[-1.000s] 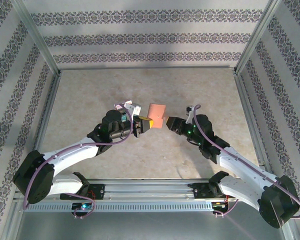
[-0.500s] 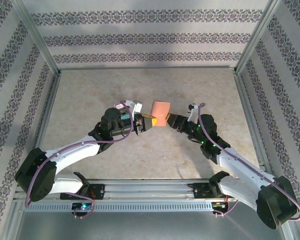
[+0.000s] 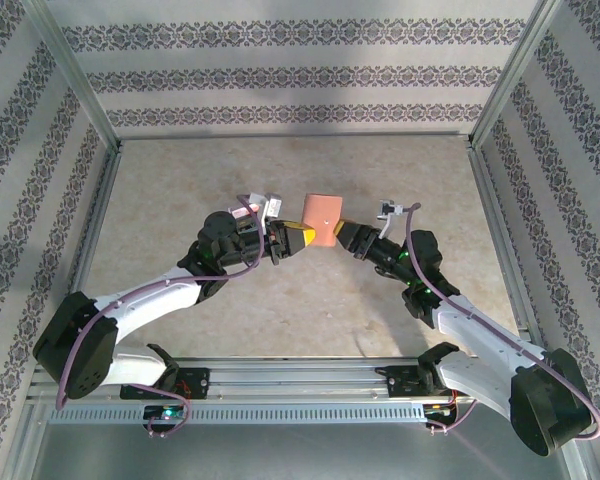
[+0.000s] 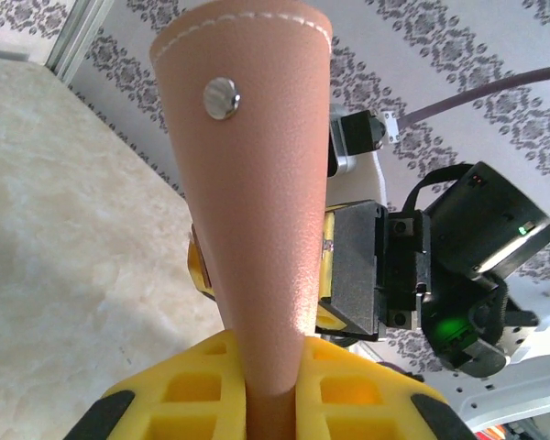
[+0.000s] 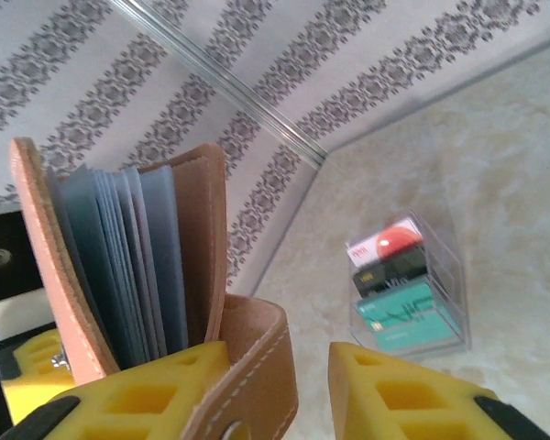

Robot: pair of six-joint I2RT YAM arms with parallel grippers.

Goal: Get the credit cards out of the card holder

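We see the left claw (image 3: 302,238) clamped on the card holder (image 3: 322,212), held upright above the worktop (image 3: 400,180). Right claw (image 3: 342,238): fingers (image 5: 412,394) apart around its snap flap (image 5: 252,362) (gap on one side). Credit cards (image 5: 401,291) stand in a clear box on the worktop beyond it.

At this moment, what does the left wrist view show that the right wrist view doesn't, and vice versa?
Left wrist adds: the card holder's outer leather with its metal snap, clamped in the left gripper's jaws, and the right arm's black wrist with a green light. Right wrist adds: the grey-blue inner sleeves fanned open, the strap flap between the right gripper's open jaws, and credit cards in a clear box on the table. Shared: the holder and the patterned wall.
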